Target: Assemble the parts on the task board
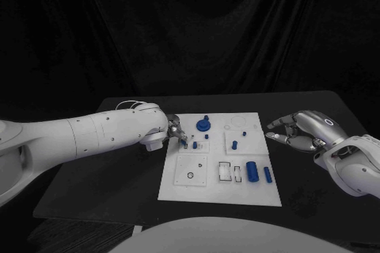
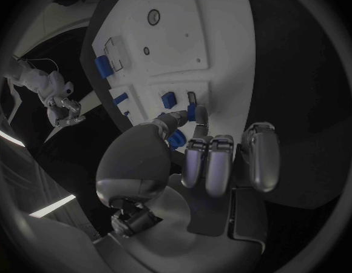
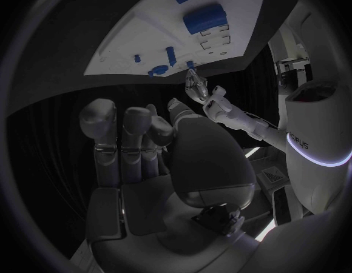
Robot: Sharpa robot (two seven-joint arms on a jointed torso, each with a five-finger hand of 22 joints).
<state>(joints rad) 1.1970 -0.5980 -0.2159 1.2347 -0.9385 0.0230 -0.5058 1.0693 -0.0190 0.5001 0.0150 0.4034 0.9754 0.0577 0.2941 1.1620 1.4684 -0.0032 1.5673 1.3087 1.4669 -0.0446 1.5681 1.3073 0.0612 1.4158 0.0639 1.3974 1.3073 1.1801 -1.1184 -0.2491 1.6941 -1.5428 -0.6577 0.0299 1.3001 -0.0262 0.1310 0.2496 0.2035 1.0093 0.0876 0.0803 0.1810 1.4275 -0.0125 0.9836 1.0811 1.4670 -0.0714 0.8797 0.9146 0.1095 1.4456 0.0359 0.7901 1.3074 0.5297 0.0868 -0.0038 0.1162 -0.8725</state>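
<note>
Where the black table (image 1: 118, 176) spreads widest, holds a white task board (image 1: 221, 195) flat in its middle, long from near edge to far edge. Carries small blue parts: a fat round peg (image 1: 252, 171) and a thin one (image 1: 268, 174) lying side by side near the board's near right corner, both long toward the far edge. Stands a knobbed blue piece (image 1: 204, 123) near the far edge, with small blue pins around the middle. Reaches over the board's left edge with the left hand (image 1: 171, 133), pinching a little blue pin (image 2: 194, 113) down on the board. Hovers off the board's right edge with the right hand (image 1: 301, 130), fingers curled, holding nothing.
</note>
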